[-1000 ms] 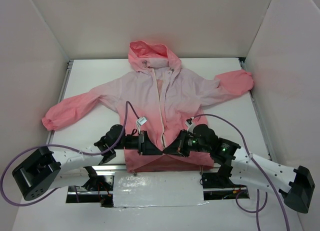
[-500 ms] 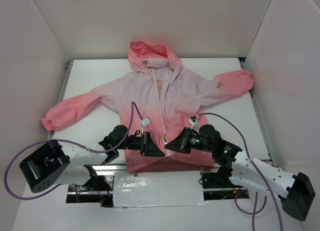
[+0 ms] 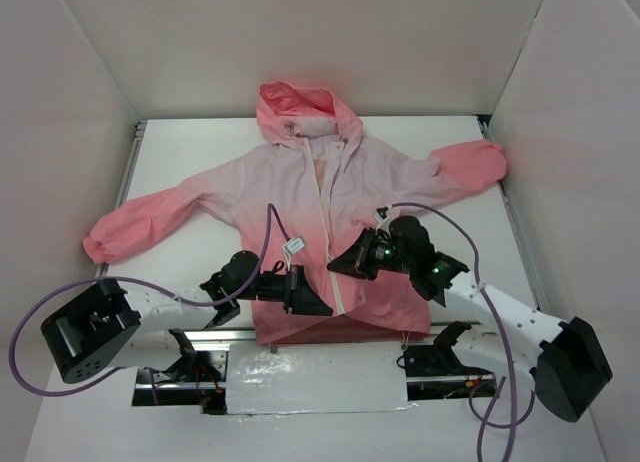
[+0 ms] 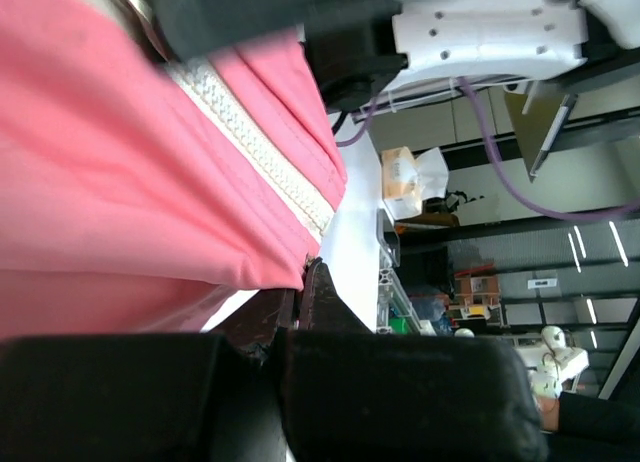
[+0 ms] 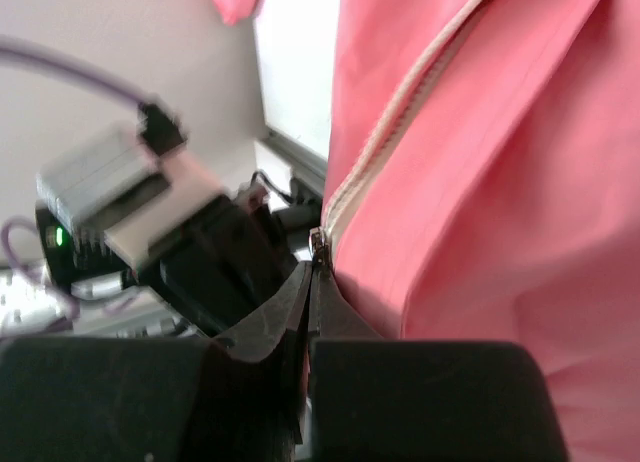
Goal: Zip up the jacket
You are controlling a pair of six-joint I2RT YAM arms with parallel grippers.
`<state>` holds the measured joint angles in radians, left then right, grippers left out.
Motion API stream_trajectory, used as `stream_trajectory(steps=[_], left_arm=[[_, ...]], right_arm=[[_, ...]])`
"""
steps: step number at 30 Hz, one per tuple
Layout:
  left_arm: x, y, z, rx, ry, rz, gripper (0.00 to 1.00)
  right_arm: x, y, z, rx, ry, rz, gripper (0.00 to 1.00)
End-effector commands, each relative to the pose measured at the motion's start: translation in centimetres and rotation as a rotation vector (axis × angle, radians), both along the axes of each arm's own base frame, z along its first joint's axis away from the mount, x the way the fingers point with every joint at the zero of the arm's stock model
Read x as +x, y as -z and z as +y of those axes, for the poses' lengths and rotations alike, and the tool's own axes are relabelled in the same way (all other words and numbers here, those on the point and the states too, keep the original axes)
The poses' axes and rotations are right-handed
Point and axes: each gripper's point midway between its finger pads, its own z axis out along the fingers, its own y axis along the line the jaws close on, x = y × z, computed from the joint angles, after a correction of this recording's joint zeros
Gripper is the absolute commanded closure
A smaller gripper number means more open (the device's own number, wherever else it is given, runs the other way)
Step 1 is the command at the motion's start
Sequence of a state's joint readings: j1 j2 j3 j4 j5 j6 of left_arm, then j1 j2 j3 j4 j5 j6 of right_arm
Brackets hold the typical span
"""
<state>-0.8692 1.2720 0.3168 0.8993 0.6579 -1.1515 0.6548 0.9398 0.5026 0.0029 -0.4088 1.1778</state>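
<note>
- The jacket lies flat on the counter, front side up. Its coral hem is nearest the arm bases.
- The left pincer is pressed together on the hem, right at the bottom of the white zipper.
- The right pincer, a bit farther up, is clamped on the zipper.
- The jacket's long way runs near to far, sleeves out sideways, hood farthest.

jacket: thin matt cloth | zipper: white woven tape, fine teeth | table: smooth matt white
</note>
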Motion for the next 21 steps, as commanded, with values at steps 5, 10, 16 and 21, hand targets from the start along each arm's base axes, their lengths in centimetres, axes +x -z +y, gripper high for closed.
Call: stream_trajectory(steps=[5, 10, 16, 21], left_arm=[[-3.1, -1.9, -0.1, -0.007, 0.138, -0.087, 1.00], [-3.4, -2.5, 0.3, 0.022, 0.121, -0.108, 1.00], [-3.9, -2.4, 1.1, 0.052, 0.089, -0.118, 1.00], [-3.9, -2.8, 1.6, 0.062, 0.052, -0.117, 1.00]], right_arm=[[9.7, -3.1, 0.1, -0.018, 0.152, -0.100, 1.00], [15.8, -1.3, 0.0, -0.042, 0.192, -0.066, 1.00], [22.1, 0.3, 0.1, -0.052, 0.183, -0.046, 1.00], [26.7, 0.9, -0.1, -0.026, 0.180, -0.032, 1.00]])
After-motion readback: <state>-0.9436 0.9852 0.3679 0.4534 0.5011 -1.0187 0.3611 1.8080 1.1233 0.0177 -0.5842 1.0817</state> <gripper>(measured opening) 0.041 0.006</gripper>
